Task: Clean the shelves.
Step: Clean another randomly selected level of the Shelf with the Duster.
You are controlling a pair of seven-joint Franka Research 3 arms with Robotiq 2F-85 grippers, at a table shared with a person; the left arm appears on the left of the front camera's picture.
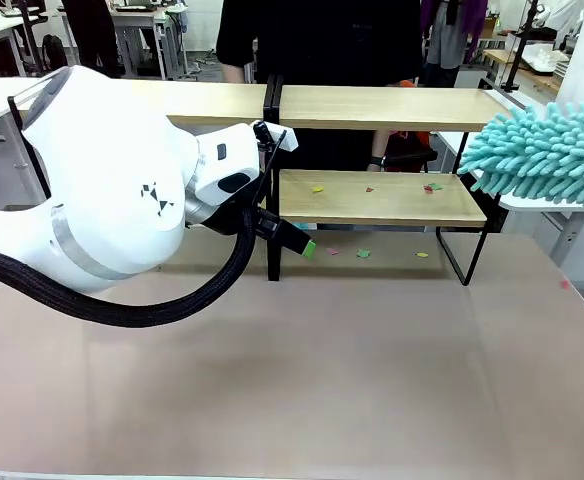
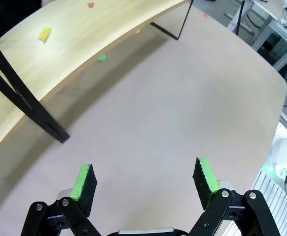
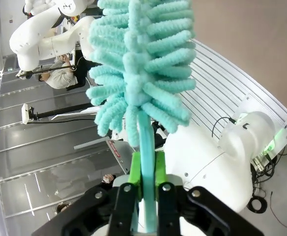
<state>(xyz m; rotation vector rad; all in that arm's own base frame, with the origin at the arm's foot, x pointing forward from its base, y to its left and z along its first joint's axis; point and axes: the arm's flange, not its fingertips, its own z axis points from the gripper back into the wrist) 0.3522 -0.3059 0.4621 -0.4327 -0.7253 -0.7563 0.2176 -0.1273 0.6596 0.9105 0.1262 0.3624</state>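
The shelves (image 1: 377, 197) stand at the far side of the pinkish-brown tabletop (image 1: 322, 370), across the middle and left of it, with a person in a dark top (image 1: 322, 40) close behind them. They are a low, wide rack in two sections joined side by side: light wooden boards with a pale grain, carried on a thin black metal frame. Both upper boards run level with each other. The lower right board is in plain sight, while the left section is largely hidden behind the white left arm (image 1: 92, 190).

Small paper scraps (image 1: 317, 189) in yellow, red and green lie scattered on the lower right board. More scraps (image 1: 363, 253) lie on the tabletop below it.

The left claw (image 2: 143, 179) is open and empty, its green pads wide apart. It hangs over bare tabletop on the near side of the rack, by the foot of the middle black post.

The right claw (image 3: 146, 169) is closed on the teal handle of a fluffy turquoise duster (image 1: 547, 152). The duster's head overlaps the right end of the rack in the front view. Whether it touches the wood cannot be told.
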